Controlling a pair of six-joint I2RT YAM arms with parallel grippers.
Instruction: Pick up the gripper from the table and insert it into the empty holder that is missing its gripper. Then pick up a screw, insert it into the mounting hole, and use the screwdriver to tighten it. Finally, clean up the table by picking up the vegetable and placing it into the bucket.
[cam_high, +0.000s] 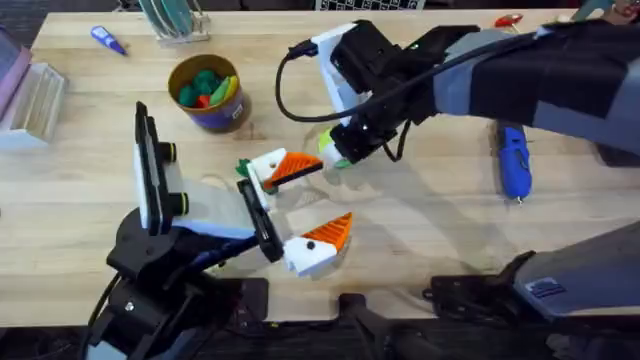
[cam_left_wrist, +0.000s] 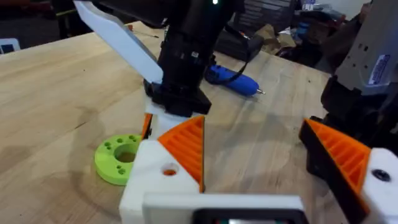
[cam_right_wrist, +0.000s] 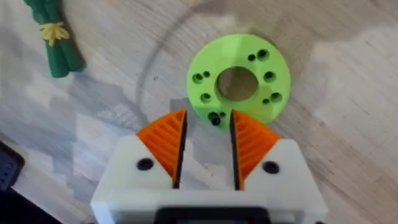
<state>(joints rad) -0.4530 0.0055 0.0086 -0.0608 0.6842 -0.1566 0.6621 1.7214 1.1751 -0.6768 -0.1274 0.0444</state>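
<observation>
While the left pincer (cam_high: 305, 205) is held high at centre frame with its fingers spread wide, the right pincer (cam_high: 340, 150) hangs just beyond it in the overhead view, over the green disc (cam_right_wrist: 239, 78).

- Right wrist view: orange pads narrowly parted, a dark screw visible between them, tips at the disc's near rim. We judge the screw pick-up is the step in hand, since the disc's holes look like screw storage. We cannot tell whether any other hole has a screw in it.
- The gripper (cam_left_wrist: 186, 146) sits on the holder (cam_left_wrist: 155, 180), at left of the left wrist view. The holder's mounting hole shows orange inside, no screw head. The wide spread presumably keeps that face reachable.
- The screwdriver (cam_high: 512, 160) lies on the counter (cam_high: 420, 250) at right of frame, well apart from both arms, unused.
- The vegetable (cam_right_wrist: 53, 37) lies on the counter near the disc, upper left of the right wrist view. The bucket (cam_high: 207, 92) stands upper left of centre, toy produce already inside.

Risk: the holder is close to the disc, so the descent needs care.
</observation>
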